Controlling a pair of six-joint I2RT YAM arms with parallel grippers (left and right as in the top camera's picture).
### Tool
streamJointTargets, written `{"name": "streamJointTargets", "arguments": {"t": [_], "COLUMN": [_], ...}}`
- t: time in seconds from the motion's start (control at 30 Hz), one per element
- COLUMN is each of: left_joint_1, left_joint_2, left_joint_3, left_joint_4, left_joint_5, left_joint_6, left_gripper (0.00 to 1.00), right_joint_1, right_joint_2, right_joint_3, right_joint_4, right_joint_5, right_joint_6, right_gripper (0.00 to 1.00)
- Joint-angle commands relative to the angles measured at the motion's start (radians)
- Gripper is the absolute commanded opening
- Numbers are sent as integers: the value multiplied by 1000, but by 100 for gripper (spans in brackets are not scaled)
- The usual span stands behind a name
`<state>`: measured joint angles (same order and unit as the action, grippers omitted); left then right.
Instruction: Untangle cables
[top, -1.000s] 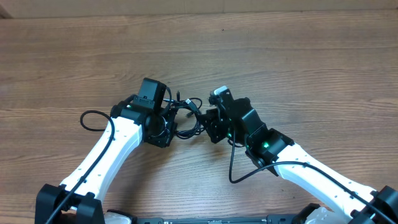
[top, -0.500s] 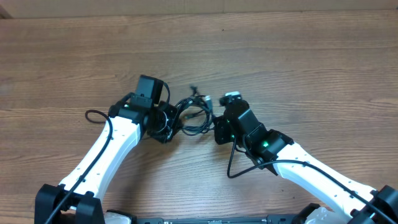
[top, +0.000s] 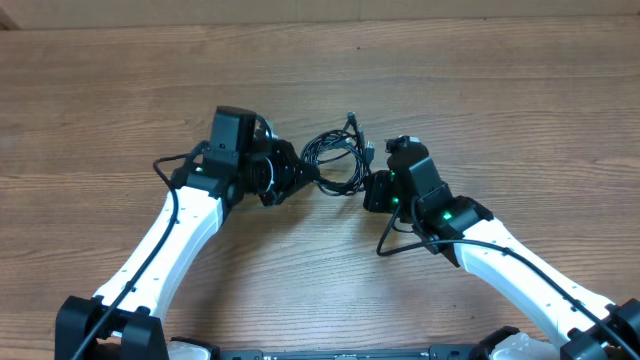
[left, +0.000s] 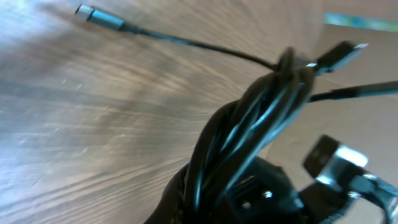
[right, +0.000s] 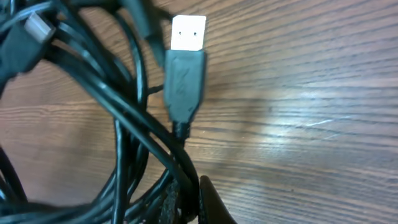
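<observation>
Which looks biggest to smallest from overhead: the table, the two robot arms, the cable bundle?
Largest: table.
Next: left arm and right arm, which look alike, so unranked.
Smallest: cable bundle.

The desk (top: 480, 110) is brown with a wood grain that runs left to right, and 1 small dark speck (top: 358, 47) sits near the far edge, about midway along it. A paler tan strip (top: 300, 10) runs the whole length of the far edge. At the near right corner, 1 whitish crumpled thing (top: 512, 345) shows, too cut off to identify.
</observation>
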<state>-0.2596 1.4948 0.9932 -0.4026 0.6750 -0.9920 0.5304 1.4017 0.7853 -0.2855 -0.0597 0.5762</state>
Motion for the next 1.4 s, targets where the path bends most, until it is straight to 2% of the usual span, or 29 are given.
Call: {"name": "streamJointTargets", "arguments": {"t": [0.0,0.23,0.37,0.57,0.6,0.63,0.7,0.73,0.83,0.87,0.93,1.03,1.1,1.17,1.3,1.37], "left_joint_1": [17,16,10,4,4,4,4,4,4,4,4,4,4,4,4,4], "left_joint_2": [-14,-12,-11,-11,-11,-11,-11,-11,-11,-11,-11,-11,-11,-11,-11,-11], "left_joint_3": [8,8,8,8,8,8,8,8,8,8,8,8,8,8,8,8], "left_joint_4": [63,97,84,-48,-79,-106,-163,-189,-265,-289,-327,-361,-366,-369,-369,-372], "left_joint_5": [55,9,-26,-179,-209,-237,-296,-324,-408,-433,-462,-475,-475,-476,-477,-477], "left_joint_6": [-26,-134,-129,-55,-55,-55,-55,-55,-55,-55,-55,-55,-55,-55,-55,-55], "left_gripper": [6,7,6,13,15,22,41,52,69,73,79,86,88,89,95,100], "right_joint_1": [-2,-2,-2,-2,-2,-2,-2,-2,-2,-2,-2,-2,-2,-2,-2,-2], "right_joint_2": [14,14,14,14,14,14,14,14,14,14,14,14,14,14,14,14], "right_joint_3": [6,6,6,6,6,6,6,6,6,6,6,6,6,6,6,6], "right_joint_4": [-21,-15,28,60,59,58,56,55,56,56,56,55,55,55,49,44], "right_joint_5": [-89,-153,-151,-150,-145,-135,-110,-101,-98,-98,-98,-98,-98,-98,-98,-98], "right_joint_6": [3,-1,0,-1,-1,0,-1,0,0,0,0,0,0,0,0,0], "right_gripper": [4,4,4,5,8,8,10,13,23,29,46,65,74,82,88,100]}}
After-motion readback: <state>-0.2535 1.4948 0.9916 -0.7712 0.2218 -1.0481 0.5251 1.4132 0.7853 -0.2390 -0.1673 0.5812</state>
